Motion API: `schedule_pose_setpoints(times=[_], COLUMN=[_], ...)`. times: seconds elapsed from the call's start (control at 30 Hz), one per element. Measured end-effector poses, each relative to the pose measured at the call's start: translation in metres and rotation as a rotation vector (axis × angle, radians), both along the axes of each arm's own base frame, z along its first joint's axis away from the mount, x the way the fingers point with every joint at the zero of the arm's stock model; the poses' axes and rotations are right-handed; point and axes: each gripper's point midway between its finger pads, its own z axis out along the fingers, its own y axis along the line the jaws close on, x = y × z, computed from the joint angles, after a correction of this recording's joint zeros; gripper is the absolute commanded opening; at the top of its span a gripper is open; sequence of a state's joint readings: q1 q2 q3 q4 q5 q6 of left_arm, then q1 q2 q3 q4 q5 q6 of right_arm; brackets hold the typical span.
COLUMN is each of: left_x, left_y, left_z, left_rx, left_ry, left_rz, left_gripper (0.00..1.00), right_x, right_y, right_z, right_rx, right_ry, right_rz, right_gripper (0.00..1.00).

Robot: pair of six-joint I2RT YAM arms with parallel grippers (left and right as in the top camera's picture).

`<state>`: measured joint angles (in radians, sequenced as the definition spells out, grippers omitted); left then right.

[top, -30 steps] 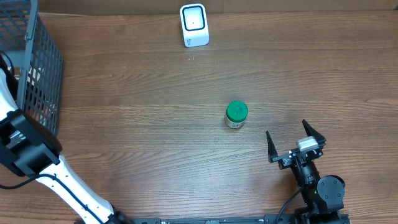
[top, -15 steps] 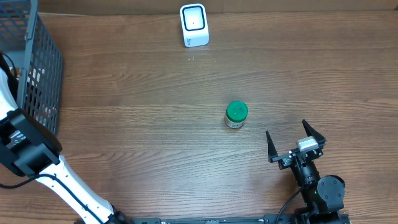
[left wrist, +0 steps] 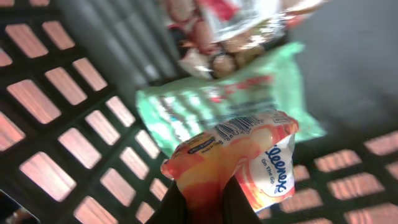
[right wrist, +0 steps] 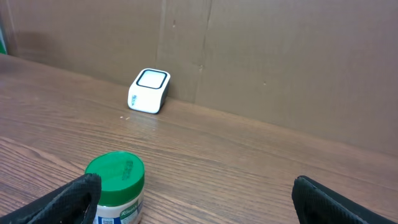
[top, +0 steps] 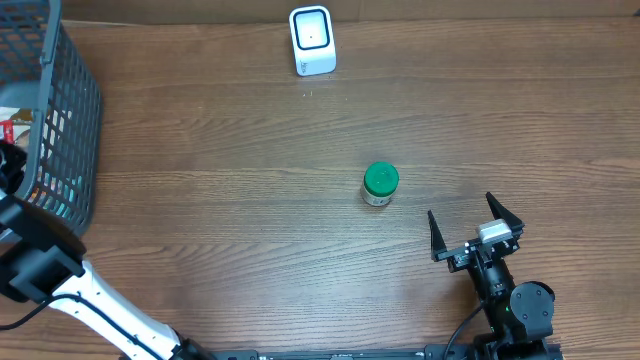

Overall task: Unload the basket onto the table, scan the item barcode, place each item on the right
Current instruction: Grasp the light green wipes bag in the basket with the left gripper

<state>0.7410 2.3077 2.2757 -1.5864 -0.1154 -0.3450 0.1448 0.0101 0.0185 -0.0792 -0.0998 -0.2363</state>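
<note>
Tissue pack [left wrist: 239,155] is pinched tight at its bottom end by the left jaws, in the basket [top: 70,110]. Right jaws are spread wide and hold nothing; jar [right wrist: 115,183] stands just ahead of them.

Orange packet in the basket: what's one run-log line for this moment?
left gripper: shut on orange packet, inside basket | right gripper: open, empty | green-lidded jar: upright on table

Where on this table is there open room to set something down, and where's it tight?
Bare wood runs between the basket and the green-lidded jar, below the scanner. The stretch right of the scanner, beyond the right gripper, is bare too. Crowded: inside the basket, where the left gripper pinches a tissue pack among other packets.
</note>
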Motion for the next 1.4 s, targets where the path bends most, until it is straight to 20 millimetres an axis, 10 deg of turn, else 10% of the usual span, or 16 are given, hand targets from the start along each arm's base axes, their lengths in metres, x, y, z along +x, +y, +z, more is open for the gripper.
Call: schedule_pose_setpoints(times=[0.3, 0.53, 0.93, 1.4], left_x=[-0.005, -0.005, 0.017, 0.008], left_y=[0.000, -0.002, -0.004, -0.020], left_z=[-0.022, -0.022, -0.025, -0.080], left_rx=[-0.052, -0.065, -0.106, -0.187], left_ry=[-0.009, -0.012, -0.118, -0.086], left_rz=[0.027, -0.004, -0.261, -0.453], left_gripper=[0.17, 1.00, 0.99, 0.93], right_x=[0.000, 0.000, 0.000, 0.000], right_y=[0.000, 0.000, 0.000, 0.000], right_z=[0.000, 0.000, 0.000, 0.000], right_rx=[0.000, 0.000, 0.000, 0.000], right_ry=[0.000, 0.000, 0.000, 0.000], right_rz=[0.000, 0.000, 0.000, 0.000], right_gripper=[1.00, 1.00, 1.00, 1.00])
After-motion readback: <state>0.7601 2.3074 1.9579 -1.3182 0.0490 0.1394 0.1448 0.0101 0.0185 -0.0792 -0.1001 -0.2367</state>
